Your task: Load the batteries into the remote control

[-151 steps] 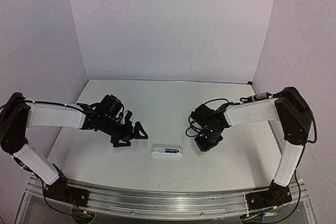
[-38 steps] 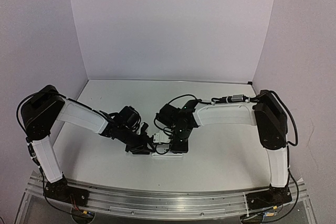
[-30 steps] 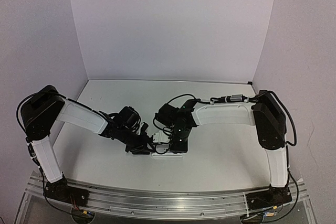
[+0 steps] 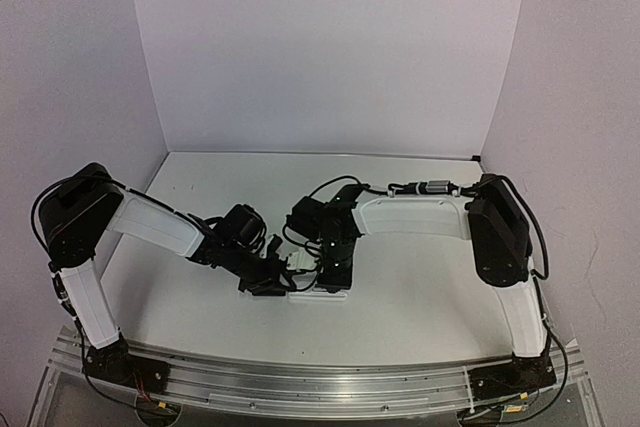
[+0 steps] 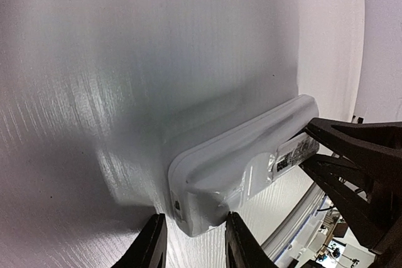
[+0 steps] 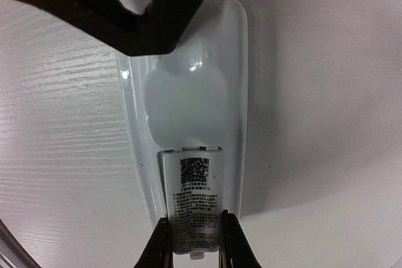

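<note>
Left jaws clamp remote control (image 5: 239, 161) end | right jaws pinch cover (image 6: 195, 218) | label (image 6: 196, 174): QR code, print unreadable

The only print is a white sticker (image 6: 196, 208) on the back of the remote control (image 6: 188, 101). It carries a square black code block above lines of tiny print, too small to read.
</note>
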Motion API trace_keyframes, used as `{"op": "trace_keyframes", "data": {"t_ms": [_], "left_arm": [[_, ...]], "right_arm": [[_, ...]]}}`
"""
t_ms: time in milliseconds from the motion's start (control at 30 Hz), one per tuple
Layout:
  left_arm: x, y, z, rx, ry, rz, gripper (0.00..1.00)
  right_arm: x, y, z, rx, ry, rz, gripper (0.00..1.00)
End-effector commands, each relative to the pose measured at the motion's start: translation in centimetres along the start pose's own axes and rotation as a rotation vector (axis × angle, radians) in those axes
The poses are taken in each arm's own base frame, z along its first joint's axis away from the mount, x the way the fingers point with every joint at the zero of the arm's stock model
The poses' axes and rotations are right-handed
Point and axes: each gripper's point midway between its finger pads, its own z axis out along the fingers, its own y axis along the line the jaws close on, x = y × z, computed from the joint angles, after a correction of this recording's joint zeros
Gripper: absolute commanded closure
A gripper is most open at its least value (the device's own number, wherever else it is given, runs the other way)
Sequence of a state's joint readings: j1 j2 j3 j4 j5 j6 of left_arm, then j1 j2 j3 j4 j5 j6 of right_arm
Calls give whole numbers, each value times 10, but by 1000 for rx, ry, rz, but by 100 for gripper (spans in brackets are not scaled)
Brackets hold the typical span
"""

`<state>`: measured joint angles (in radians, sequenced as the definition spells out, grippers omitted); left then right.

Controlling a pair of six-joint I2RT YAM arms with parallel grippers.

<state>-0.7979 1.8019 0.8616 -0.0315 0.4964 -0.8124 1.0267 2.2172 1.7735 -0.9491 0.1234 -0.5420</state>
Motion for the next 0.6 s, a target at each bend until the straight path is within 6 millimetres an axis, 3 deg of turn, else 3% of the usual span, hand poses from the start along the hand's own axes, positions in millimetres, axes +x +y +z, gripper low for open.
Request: {"op": "trace_keyframes", "data": {"t_ms": [0,567], "left_arm": [[2,-13,-4,42,-1,33,67],[2,-13,-1,42,10,43,68]], "right_arm": [[-44,6,1,-21,-134,16,100],[-40,5,-11,-36,-82,55,100]]}}
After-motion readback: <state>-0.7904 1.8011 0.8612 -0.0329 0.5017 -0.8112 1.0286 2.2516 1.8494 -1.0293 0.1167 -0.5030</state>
